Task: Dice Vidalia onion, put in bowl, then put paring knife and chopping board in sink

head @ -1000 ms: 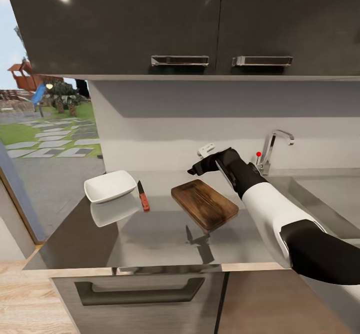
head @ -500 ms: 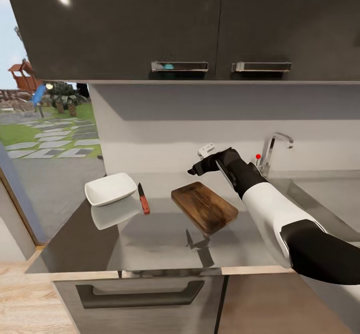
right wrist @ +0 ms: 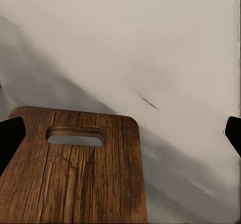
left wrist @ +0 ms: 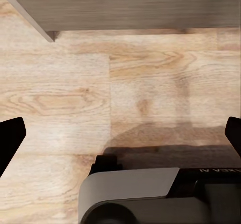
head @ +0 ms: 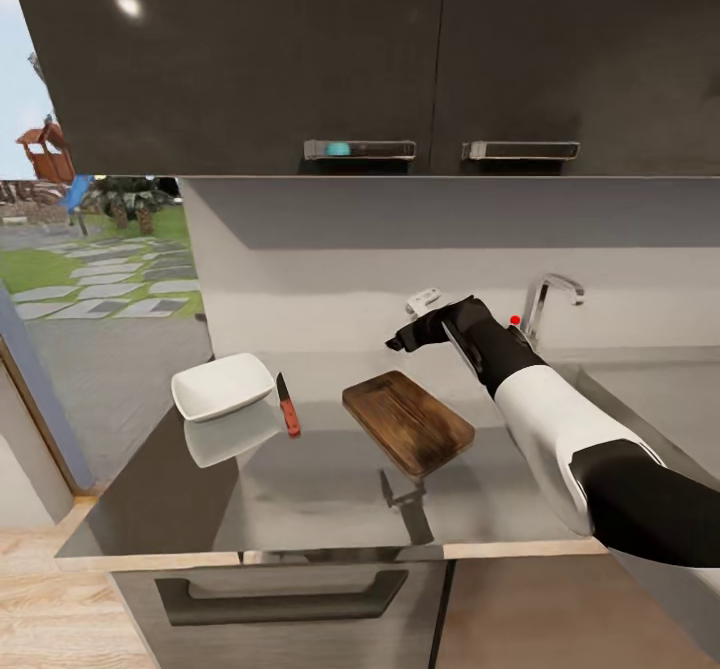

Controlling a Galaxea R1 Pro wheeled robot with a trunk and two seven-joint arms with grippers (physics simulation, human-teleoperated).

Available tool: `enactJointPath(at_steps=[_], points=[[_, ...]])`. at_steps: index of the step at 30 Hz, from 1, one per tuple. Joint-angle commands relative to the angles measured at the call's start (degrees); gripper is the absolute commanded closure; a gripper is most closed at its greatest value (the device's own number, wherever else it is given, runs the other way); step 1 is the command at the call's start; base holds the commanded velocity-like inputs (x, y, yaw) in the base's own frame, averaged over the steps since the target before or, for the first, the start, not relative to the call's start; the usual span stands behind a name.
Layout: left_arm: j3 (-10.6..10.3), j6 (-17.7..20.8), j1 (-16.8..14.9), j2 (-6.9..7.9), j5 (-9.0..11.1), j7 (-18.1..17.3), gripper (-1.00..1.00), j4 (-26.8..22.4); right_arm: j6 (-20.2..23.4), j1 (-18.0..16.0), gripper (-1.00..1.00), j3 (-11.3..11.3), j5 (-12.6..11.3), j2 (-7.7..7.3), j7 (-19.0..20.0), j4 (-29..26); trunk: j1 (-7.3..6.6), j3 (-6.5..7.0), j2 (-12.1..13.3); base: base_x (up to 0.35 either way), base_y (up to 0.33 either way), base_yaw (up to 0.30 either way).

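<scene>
Since the earlier frames we note the right tool point(head: 400, 339) slightly higher and further toward the wall; part of that shift is camera tilt. It hovers beyond the far end of the dark brown wood-grain chopping board point(head: 408, 421), jaws spread and empty. The board lies flat on the grey reflective table point(head: 310, 484), presumably staged for dicing, with the red-handled paring knife point(head: 288, 406) just beside the glossy white squarish bowl point(head: 222, 385). We see the chrome gooseneck tap point(head: 548, 299) but no onion. The left tool point(left wrist: 120, 133) hangs open over the wooden floor point(left wrist: 55, 98).
</scene>
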Motion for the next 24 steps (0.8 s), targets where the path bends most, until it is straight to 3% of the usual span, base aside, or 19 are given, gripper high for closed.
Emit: enactJointPath(at_steps=[1, 24], points=[[0.0, -0.2, 0.0, -0.01, 0.1, 0.0, -1.00, 0.0, 0.2, 0.0, -1.00, 0.0, 0.6, -0.08, 0.4, -0.1, -0.23, 0.12, 0.4, 0.000, 0.000, 0.000], [0.0, -0.2, 0.0, -0.09, 0.0, 0.0, -1.00, 0.0, 0.2, 0.0, -1.00, 0.1, 0.6, -0.84, 0.4, 0.3, -5.28, 4.25, 9.6, 0.000, 0.000, 0.000]])
